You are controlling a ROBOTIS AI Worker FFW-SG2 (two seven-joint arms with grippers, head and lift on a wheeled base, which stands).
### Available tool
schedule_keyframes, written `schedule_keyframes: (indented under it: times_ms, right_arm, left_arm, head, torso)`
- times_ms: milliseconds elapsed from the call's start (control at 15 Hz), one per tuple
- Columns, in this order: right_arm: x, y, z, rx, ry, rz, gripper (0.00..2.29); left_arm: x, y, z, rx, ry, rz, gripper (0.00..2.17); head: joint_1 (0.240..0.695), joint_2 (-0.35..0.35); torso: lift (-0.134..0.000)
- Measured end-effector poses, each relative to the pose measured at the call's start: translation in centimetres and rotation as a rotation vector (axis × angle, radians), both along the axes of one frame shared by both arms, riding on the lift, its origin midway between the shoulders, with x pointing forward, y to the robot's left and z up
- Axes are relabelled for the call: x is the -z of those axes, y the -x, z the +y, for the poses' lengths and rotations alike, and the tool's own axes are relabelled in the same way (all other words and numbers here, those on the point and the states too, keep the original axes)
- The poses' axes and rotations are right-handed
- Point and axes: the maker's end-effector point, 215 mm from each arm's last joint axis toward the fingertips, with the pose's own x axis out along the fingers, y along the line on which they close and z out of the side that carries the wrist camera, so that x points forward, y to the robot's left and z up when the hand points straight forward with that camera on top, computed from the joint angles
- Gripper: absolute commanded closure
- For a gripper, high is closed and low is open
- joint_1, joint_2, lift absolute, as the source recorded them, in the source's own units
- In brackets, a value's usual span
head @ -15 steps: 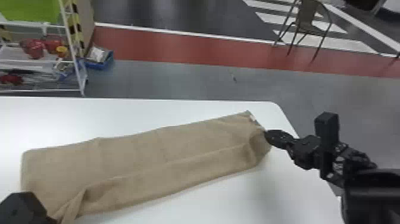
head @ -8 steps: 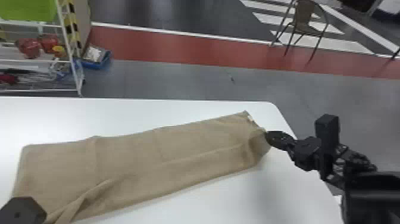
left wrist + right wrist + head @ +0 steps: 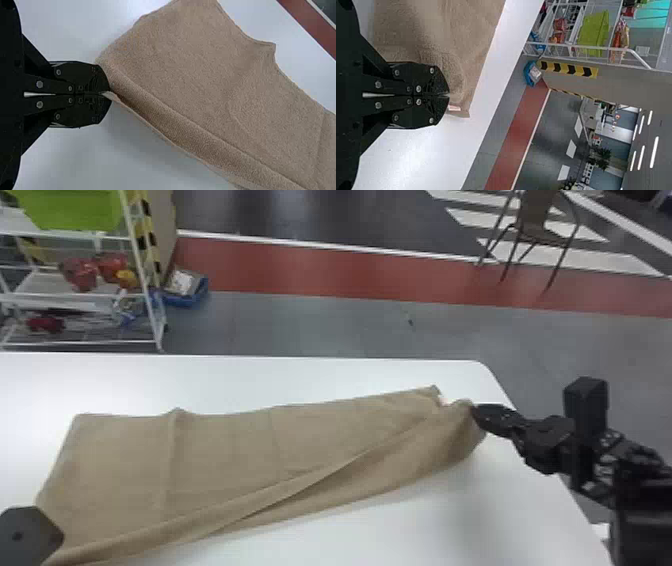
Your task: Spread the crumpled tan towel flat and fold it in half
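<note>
The tan towel (image 3: 240,455) lies stretched across the table, with a long diagonal fold along its near side. My right gripper (image 3: 475,410) is at the towel's right end. In the right wrist view my right gripper (image 3: 448,95) is shut on the towel (image 3: 474,35) beside a small pale tag. My left gripper (image 3: 30,535) is at the bottom left of the head view, over the towel's near left corner. In the left wrist view my left gripper (image 3: 106,93) is shut on a corner of the towel (image 3: 198,71), whose edge curls up in a ridge.
The white table (image 3: 240,380) has its far edge and rounded far right corner beyond the towel. Behind it on the floor stand a wire shelf (image 3: 80,295) with a green bin (image 3: 75,210), a blue box (image 3: 185,290) and a chair (image 3: 540,220).
The towel's far left corner has shifted away from me, a small ripple has risen on its far edge, and the near fold has lengthened. My right gripper has barely moved.
</note>
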Motion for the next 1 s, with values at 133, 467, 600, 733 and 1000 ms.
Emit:
schedule_keyframes:
  times_ms: [133, 467, 600, 733, 1000]
  right_arm:
    - [-0.3, -0.1, 0.0, 0.000, 0.001, -0.006, 1.30]
    - [-1.0, 0.0, 0.2, -0.004, 0.000, -0.026, 1.30]
    - [-2.4, 0.0, 0.6, -0.007, -0.017, -0.057, 1.30]
    - [-4.5, 0.0, 1.3, -0.013, -0.040, -0.097, 1.30]
    - [-7.9, -1.6, 2.2, 0.025, -0.076, -0.136, 1.30]
  left_arm:
    - [-1.9, -1.3, 2.7, 0.026, -0.128, -0.047, 2.14]
    - [-7.7, -3.8, 7.6, 0.040, -0.425, -0.187, 2.07]
    - [-9.8, -4.5, 8.8, 0.020, -0.518, -0.248, 2.07]
    - [-11.1, -5.4, 8.9, 0.001, -0.510, -0.279, 2.07]
    - [-16.5, -10.5, 5.3, -0.001, -0.413, -0.437, 2.07]
  head:
    - [0.695, -0.127]
    - [0.695, -0.054]
    - [0.695, -0.033]
    - [0.695, -0.024]
    - [0.695, -0.039]
  torso:
    - [-0.123]
    - [-0.123]
    - [-0.123]
    - [-0.123]
    - [-0.123]
